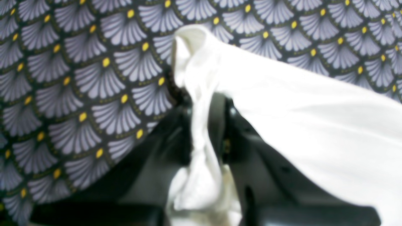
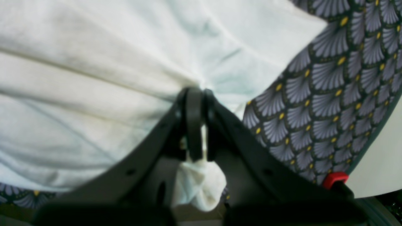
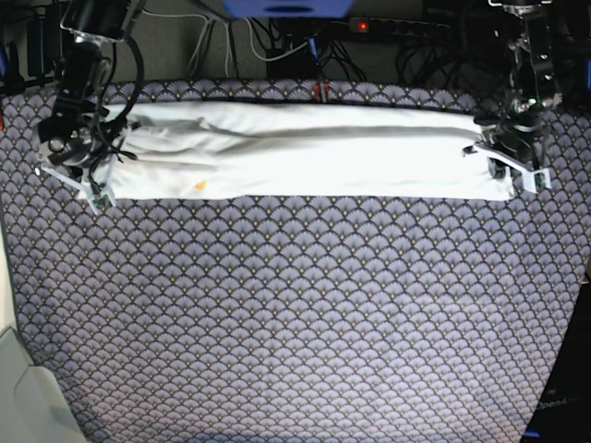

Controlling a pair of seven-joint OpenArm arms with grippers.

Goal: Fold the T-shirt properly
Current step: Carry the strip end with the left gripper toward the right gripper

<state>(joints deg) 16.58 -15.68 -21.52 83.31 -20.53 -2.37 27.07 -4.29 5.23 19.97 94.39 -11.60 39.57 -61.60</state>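
Tablecloth: the tablecloth is the biggest thing. It is dark with rows of pale purple fan shapes, each with a small yellow dot. It lies flat and covers the whole table.

T-shirt: the T-shirt is soft white cloth, folded into one long thin strip. It is held up over the far part of the tablecloth, from one arm to the other. Long soft creases run along it. A tiny orange speck shows near the front edge, toward the right arm's end.

Right gripper: the right gripper is black, hard and smooth. Its two fingers are pressed together on one end of the T-shirt. The cloth pulls into folds that spread out from the pinch. A small bunch of white cloth hangs down behind the fingers.

Left gripper: the left gripper is black too. Its fingers are pinching the other end of the T-shirt. A twisted rope of white cloth runs between them and a little peak of cloth pokes up past the tips. This view is blurry, so I think the squeeze is tight, but I can't be sure.

Red clip: a small red clip sits at the edge of the tablecloth in the right wrist view.
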